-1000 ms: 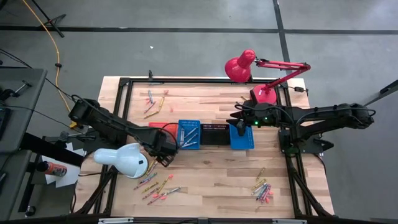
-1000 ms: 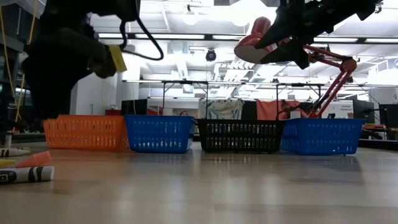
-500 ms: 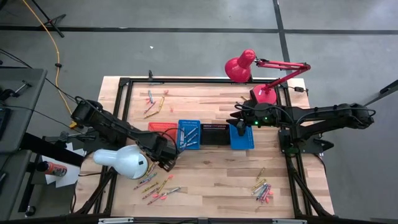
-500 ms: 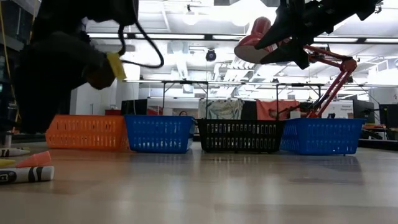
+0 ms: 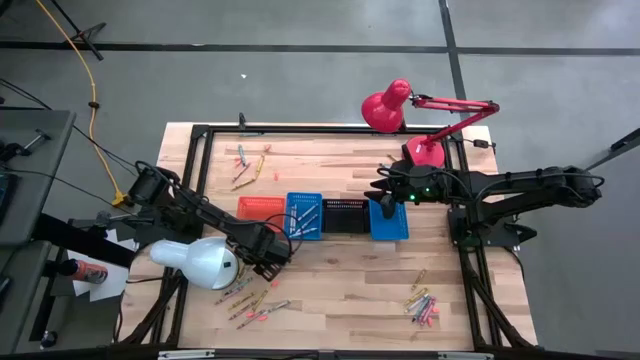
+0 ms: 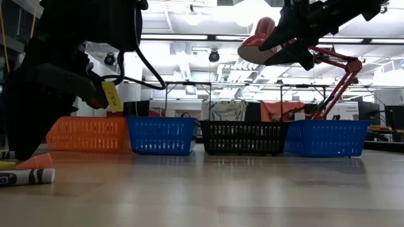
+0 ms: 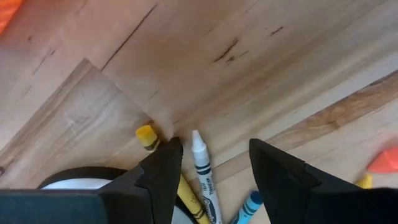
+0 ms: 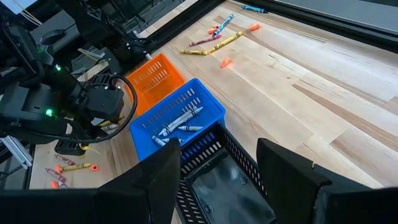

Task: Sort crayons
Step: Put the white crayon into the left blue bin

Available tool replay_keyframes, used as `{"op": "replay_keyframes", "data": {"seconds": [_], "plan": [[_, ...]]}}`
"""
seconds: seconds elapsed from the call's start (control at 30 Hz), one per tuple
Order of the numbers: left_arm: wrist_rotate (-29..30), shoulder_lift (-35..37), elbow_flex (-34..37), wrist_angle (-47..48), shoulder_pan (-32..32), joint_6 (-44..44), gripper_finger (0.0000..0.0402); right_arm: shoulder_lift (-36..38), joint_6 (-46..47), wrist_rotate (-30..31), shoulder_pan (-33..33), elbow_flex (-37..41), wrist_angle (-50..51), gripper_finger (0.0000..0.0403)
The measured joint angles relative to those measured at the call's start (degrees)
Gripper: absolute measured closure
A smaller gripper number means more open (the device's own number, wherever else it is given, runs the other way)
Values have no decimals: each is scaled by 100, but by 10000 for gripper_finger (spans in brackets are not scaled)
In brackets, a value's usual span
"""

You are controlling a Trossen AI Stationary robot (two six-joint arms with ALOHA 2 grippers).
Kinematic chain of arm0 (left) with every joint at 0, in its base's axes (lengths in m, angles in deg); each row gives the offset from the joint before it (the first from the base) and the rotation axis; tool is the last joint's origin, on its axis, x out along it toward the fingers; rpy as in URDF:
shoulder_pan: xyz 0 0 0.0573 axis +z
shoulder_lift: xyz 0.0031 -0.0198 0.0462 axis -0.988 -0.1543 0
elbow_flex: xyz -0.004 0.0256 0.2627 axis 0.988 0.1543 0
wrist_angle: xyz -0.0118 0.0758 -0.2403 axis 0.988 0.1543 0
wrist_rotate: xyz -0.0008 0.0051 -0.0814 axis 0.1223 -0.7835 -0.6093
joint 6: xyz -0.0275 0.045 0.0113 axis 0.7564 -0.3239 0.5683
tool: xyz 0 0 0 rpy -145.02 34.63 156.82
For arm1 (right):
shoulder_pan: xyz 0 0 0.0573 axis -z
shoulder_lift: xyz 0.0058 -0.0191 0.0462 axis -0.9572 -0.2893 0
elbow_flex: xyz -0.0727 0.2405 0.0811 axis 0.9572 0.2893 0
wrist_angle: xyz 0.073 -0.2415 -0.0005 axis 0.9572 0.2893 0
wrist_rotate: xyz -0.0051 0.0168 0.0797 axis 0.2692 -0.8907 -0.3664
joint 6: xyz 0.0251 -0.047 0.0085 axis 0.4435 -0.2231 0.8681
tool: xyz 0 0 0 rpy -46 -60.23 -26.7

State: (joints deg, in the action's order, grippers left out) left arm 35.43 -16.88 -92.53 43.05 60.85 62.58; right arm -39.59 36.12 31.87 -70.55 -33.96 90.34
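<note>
Crayons lie in three loose groups on the wooden table: near left [image 5: 250, 296], near right [image 5: 422, 305] and far left [image 5: 250, 165]. My left gripper [image 5: 272, 258] hangs open, pointing down, just above the near-left group. In its wrist view a white crayon [image 7: 203, 167] lies on the wood between the fingers of my left gripper [image 7: 214, 152], with a yellow crayon [image 7: 149, 137] and a blue one [image 7: 249, 205] beside it; the fingers touch none of them. My right gripper [image 5: 383, 203] waits open above the black basket [image 8: 227, 183].
An orange basket [image 5: 260, 208], a blue basket [image 5: 304, 216] holding several crayons, the black basket [image 5: 346, 214] and a second blue basket [image 5: 391, 222] stand in a row mid-table. A white lamp head [image 5: 195, 262] sits beside my left gripper; a red lamp [image 5: 385, 106] stands at the far right.
My left gripper has come down and moved toward the table's near edge, away from the orange basket and over the near-left crayons, staying open. My right arm has kept still.
</note>
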Motion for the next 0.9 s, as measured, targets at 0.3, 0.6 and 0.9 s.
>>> {"op": "replay_keyframes", "data": {"seconds": [0.3, 0.6, 0.9], "plan": [[91, -26, 11, -43, -8, -167, 353, 0, 0, 2, 0, -2, 5, 199], [294, 2, 23, 4, 26, -549, 397, 0, -1, 76, 0, -4, 50, 199], [595, 451, 55, 37, 61, -795, 401, 0, -2, 109, 0, -4, 52, 199]]}}
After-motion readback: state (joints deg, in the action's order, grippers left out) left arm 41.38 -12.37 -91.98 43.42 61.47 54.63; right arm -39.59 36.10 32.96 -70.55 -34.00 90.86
